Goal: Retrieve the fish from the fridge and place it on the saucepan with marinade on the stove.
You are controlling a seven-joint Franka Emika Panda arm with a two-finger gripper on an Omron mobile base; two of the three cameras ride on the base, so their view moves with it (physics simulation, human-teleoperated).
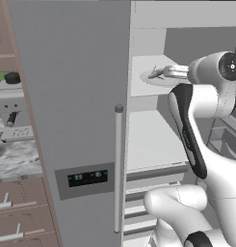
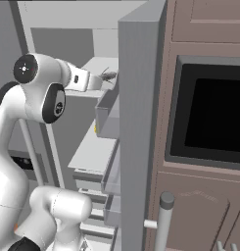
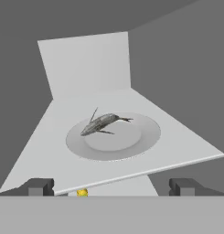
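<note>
Fridge (image 1: 76,120): right door open, left door shut. Both base views show the dispenser panel (image 1: 87,178). Gripper (image 3: 111,186) fingers spread wide, grasping nothing, short of the shelf (image 3: 186,141). Hand view shows the plate (image 3: 147,137) there, the fish (image 3: 100,124) lying on it.

Base views flanking open fridge (image 1: 76,96); hand-view inside.

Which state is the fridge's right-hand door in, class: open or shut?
Open. The fridge interior shows: white shelves, and the fish lying on a pale plate on one shelf, with the open gripper facing it.
</note>
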